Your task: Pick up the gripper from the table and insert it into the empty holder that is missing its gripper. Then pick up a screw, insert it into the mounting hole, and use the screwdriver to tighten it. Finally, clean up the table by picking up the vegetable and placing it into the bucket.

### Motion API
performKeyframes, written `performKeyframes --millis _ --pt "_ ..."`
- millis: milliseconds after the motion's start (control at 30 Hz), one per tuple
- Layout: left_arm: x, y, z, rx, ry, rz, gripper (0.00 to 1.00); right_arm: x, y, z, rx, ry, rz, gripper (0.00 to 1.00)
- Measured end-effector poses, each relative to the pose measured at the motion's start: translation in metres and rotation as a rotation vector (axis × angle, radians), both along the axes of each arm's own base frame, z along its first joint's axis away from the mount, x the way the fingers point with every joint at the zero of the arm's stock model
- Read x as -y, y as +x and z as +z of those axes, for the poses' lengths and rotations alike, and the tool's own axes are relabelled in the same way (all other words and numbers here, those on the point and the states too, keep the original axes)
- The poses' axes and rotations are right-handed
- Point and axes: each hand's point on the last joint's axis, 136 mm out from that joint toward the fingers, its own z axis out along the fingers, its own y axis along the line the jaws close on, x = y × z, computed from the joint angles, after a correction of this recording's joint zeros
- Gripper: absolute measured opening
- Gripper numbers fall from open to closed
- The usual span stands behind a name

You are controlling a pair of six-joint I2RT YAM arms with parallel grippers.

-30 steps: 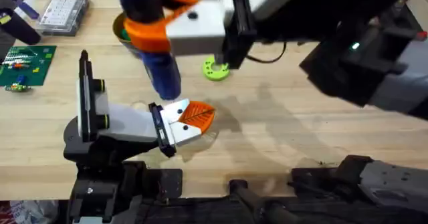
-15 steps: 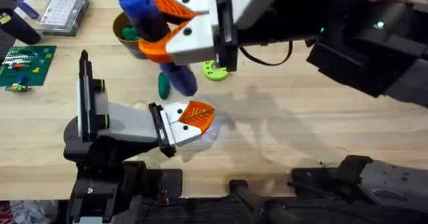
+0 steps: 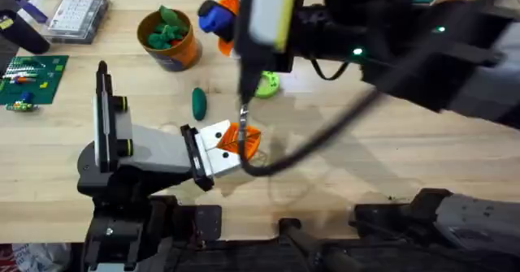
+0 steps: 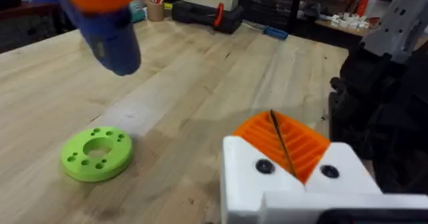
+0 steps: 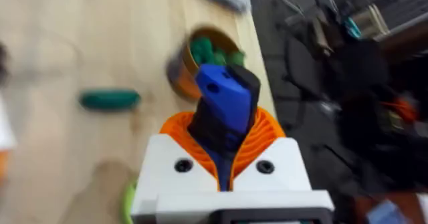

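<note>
Screwdriver (image 3: 231, 41), clamped in the right gripper (image 5: 227, 147), stands steeply, up near the bucket.

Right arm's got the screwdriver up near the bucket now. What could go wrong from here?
1. The screwdriver is held at its blue handle by the right gripper, well away from the gripper in the holder; a tilted shaft may slip off.
2. The vegetable lies beside the holder; a sweep could knock it.
3. The bucket sits near the handle.
</note>
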Motion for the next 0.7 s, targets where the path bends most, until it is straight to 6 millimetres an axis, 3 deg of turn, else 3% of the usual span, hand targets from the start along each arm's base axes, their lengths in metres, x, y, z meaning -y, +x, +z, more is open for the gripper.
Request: performKeyframes --millis 167,367,500,700 --pt "0.0 0.0 0.0 0.0 0.0 0.0 0.013 0.018 0.042 -0.047 0.062 -0.19 -0.11 0.05" --pt "0.0 0.0 0.0 0.0 0.0 0.0 0.013 0.058 0.093 -0.109 0.011 -0.34 -0.25 0.05" --pt "0.0 0.0 0.0 0.0 0.0 0.0 0.013 0.08 0.122 -0.138 -0.002 -0.383 -0.32 0.05" --pt "0.0 0.0 0.0 0.0 0.0 0.0 0.013 0.1 0.149 -0.172 0.036 -0.47 -0.363 0.05"
